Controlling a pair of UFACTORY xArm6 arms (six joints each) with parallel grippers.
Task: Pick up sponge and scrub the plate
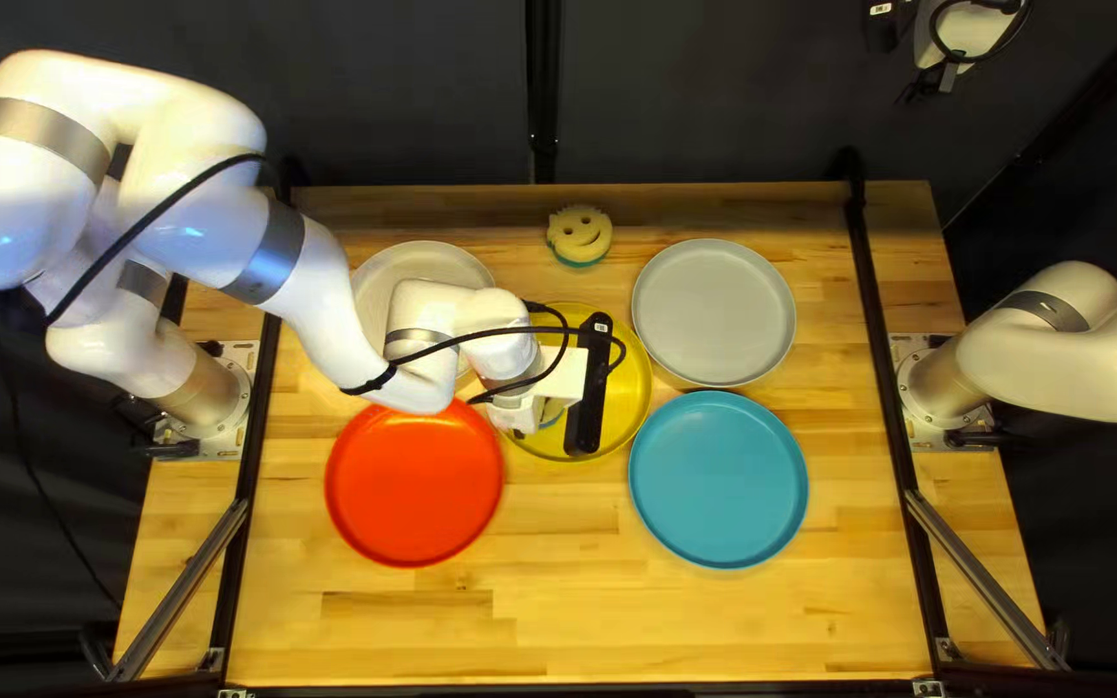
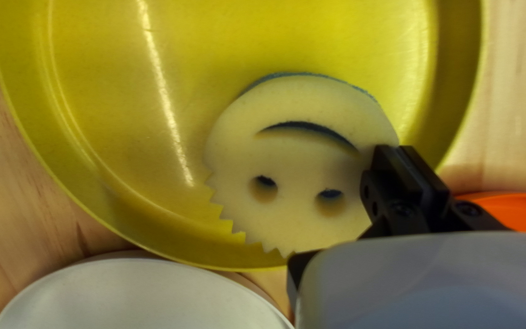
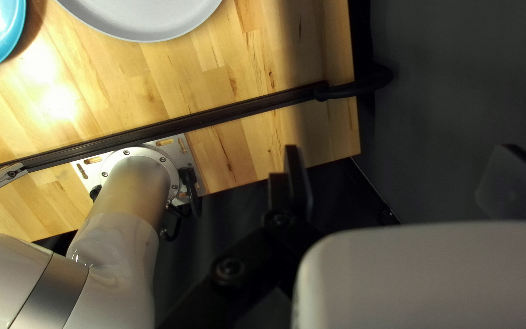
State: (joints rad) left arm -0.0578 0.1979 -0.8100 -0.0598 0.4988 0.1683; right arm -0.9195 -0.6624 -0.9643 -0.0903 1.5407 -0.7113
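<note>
Can see sponge (image 2: 299,158) plainly in left wrist view, barely in top left. Looks pale yellow, notched, blue-backed, smile-cut. Have left gripper (image 1: 516,411) clenched at its edge, right gripper (image 1: 940,75) spread apart.

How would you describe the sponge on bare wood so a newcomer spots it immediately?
Find the wooden table, then its far edge. Near that, between the white plate and grey plate, sits a round, smiling sponge. Its lookalike is over the yellow plate; this one touches no plate.
</note>
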